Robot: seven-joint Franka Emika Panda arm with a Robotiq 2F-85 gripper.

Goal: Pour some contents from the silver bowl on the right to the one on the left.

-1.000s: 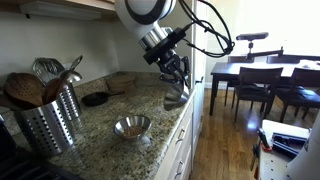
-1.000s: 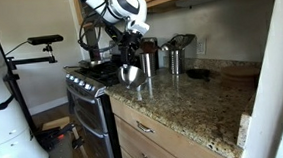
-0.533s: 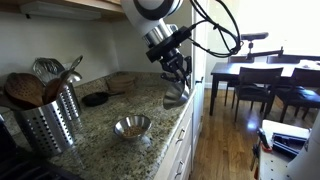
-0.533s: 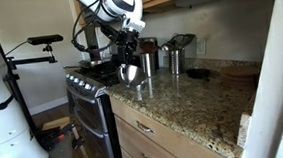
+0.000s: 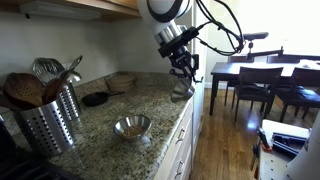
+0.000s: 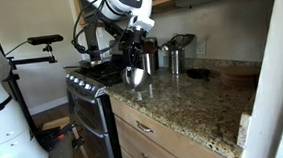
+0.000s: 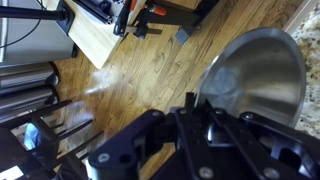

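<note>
My gripper (image 5: 183,80) is shut on the rim of a silver bowl (image 5: 181,94) and holds it just above the right end of the granite counter (image 5: 110,125), near its edge. The same held bowl (image 6: 133,77) hangs under the gripper (image 6: 136,61) beside the stove. In the wrist view this bowl (image 7: 262,72) is tilted with its shiny inside facing the camera, and the gripper (image 7: 186,106) clamps its rim. No contents show inside it. A second silver bowl (image 5: 132,126) rests upright on the counter to the left, well apart from the gripper.
A perforated metal utensil holder (image 5: 48,120) with wooden spoons stands at the near left. A dark dish (image 5: 95,99) and a woven basket (image 5: 122,80) sit by the wall. Metal canisters (image 6: 175,57) stand near the stove (image 6: 87,88). Wooden floor lies below the counter edge.
The arm has shifted right, carrying the held bowl with it toward the counter's end. The bowl on the counter has not moved.
</note>
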